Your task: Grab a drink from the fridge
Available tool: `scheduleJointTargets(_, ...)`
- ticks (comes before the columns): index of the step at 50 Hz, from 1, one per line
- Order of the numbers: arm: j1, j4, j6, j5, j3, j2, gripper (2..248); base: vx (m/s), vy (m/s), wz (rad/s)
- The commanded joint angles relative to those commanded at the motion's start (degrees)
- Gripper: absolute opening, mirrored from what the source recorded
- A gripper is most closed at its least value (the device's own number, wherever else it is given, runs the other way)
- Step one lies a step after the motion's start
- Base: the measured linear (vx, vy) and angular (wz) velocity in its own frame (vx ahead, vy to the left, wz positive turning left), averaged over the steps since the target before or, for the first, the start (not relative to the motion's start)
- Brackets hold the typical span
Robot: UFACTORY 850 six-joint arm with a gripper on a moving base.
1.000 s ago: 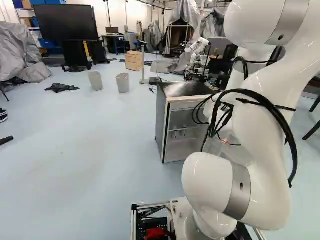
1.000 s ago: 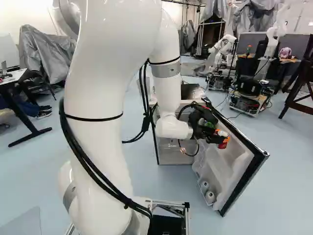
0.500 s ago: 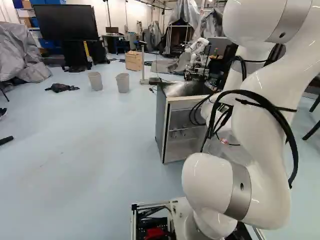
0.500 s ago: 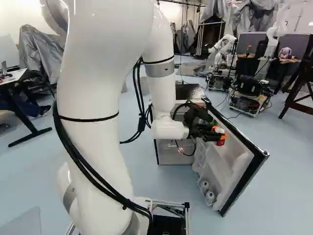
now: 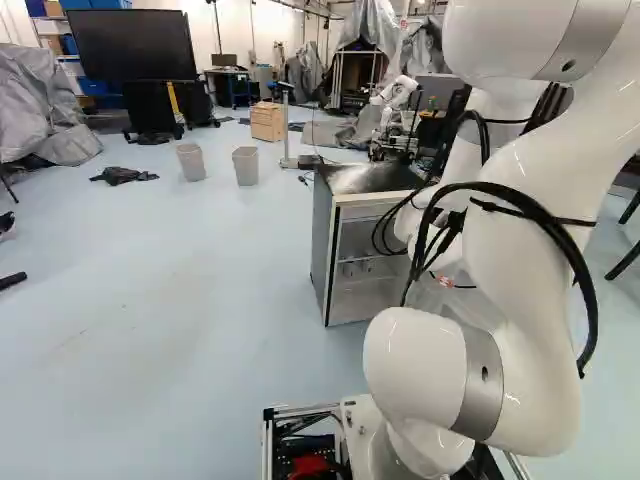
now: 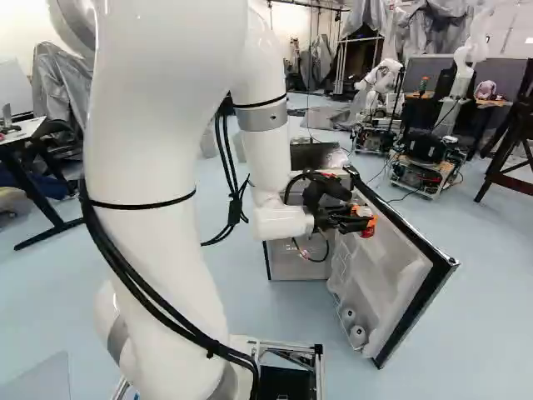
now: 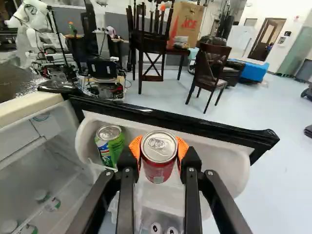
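"Our arm has shifted toward the left of the right base view, while the base stays put. What comes along?"

"Our gripper, its orange pads pressed on both sides of a red can, so the can travels with us. It seems raised above the door shelf, and we judge the grab made, with the carry out just starting."

"And around us?"

"Biggest first: the fridge, its door swung wide open. Beyond the door, in the wrist view, we see a dark chair, well out of our way."

"What might we catch?"

"The door's black rim and the shelf wall are near. Smaller, a green can stands in the shelf, just beside our grip. We'd best rise clear before swinging aside, or we could knock either."
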Motion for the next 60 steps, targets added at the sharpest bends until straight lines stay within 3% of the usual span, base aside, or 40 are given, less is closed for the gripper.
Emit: scheduleJointTargets(60, 5.5, -12.9, 0.0, 0.7, 5.5, 4.4, 95, 0.0, 0.0, 0.0)
